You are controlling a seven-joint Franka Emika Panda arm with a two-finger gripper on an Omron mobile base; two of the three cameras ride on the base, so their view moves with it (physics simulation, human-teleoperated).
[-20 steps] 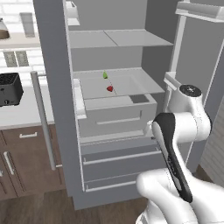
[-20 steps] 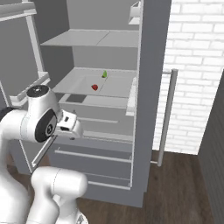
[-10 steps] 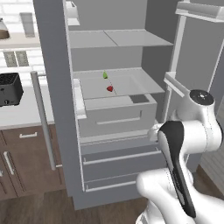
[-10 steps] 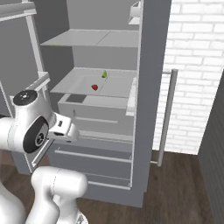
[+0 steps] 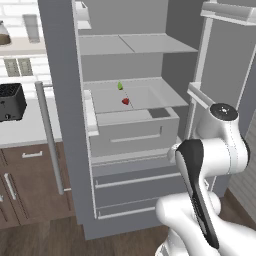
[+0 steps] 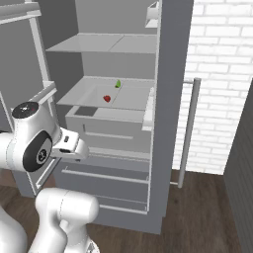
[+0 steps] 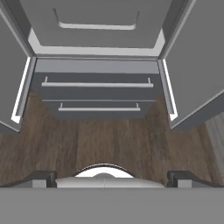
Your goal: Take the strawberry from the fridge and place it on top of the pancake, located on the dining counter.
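Well above and ahead of the wide-open tool [image 7: 112, 177], the strawberry [image 5: 125, 101] sits on a fridge [image 5: 135, 125] shelf, looking tiny, light and soft, best pinched gently across its body.

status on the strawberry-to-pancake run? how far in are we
Done: fridge doors stand open. In hand: nothing; the gripper is open and empty, pointing down at the bottom drawers and floor. Left: reach the strawberry on its shelf, grasp it, carry it to the pancake.
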